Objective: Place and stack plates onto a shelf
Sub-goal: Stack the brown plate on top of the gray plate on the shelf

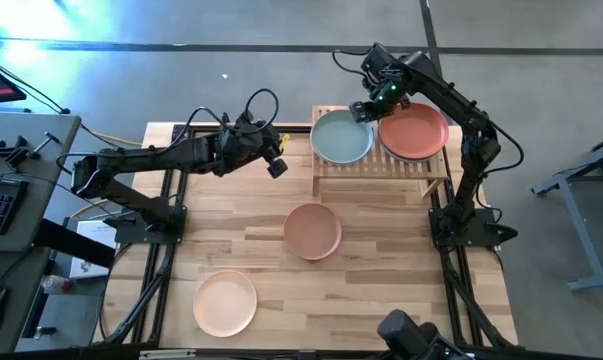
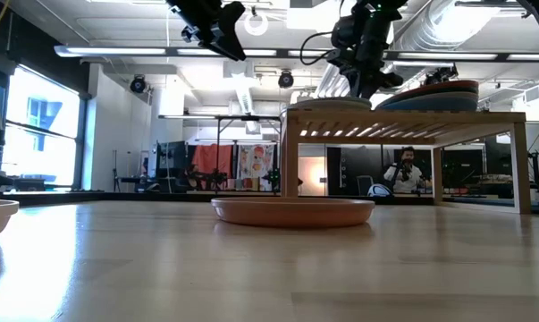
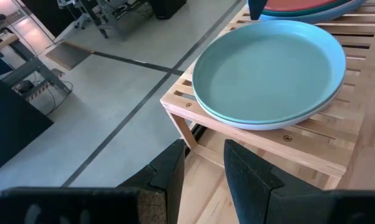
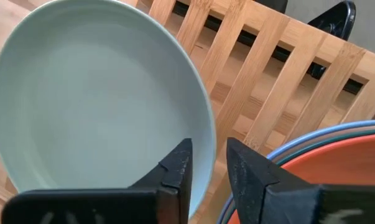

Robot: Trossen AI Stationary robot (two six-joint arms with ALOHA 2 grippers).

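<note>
The shelf (image 1: 381, 165) stands at the table's far right. On its left half a pale sage plate (image 4: 100, 99) lies on an off-white plate (image 3: 280, 124). On its right half an orange-red plate (image 1: 413, 130) tops a stack with blue and green rims under it. My right gripper (image 4: 209, 168) points down, open, with one finger over the sage plate's bowl and the other outside its rim. My left gripper (image 3: 204, 168) hangs open above the table, left of the shelf, with nothing between its fingers. A tan-pink plate (image 1: 312, 230) and a peach plate (image 1: 225, 302) rest flat on the table. My right gripper's fingers straddle the sage plate's rim (image 4: 207, 134) on the side next to the orange-red stack, coming from above. I cannot tell whether either finger touches the rim. The plate lies flat on the off-white plate.
Bare slats (image 4: 280, 81) show between the two stacks. The tan-pink plate sits just in front of the shelf, and the peach plate lies near the table's front left. A keyboard and gear (image 1: 1, 190) lie on a side desk beyond the table's left edge.
</note>
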